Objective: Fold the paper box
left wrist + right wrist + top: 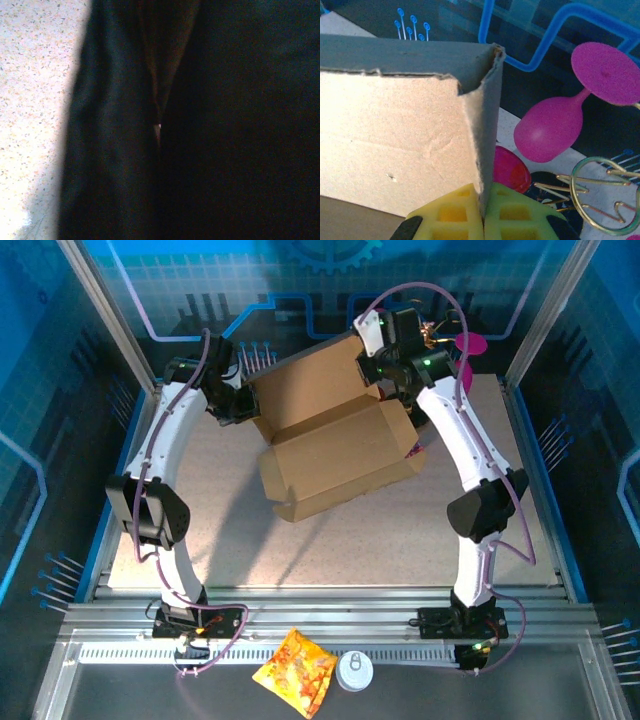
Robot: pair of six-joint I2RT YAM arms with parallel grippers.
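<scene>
The paper box [335, 445], plain brown cardboard, is held half-formed above the middle of the table with its back panel raised. My right gripper [484, 212] is at the box's back right corner. Its yellow fingertips [452, 216] are shut on the edge of an upright cardboard wall [487, 125], which runs straight up from between them. My left gripper [240, 405] is at the box's left flap. The left wrist view is almost all dark, with a strip of shadowed cardboard [167, 50] narrowing into a closed seam, so the jaws look shut on that flap.
A magenta goblet [555, 125], a pink-red disc [512, 170] and a wire ring puzzle [605, 197] lie just behind the box's right corner. An orange snack packet [295, 672] and a white round lid [354, 670] sit on the near rail. Speckled table [30, 100] shows left of the flap.
</scene>
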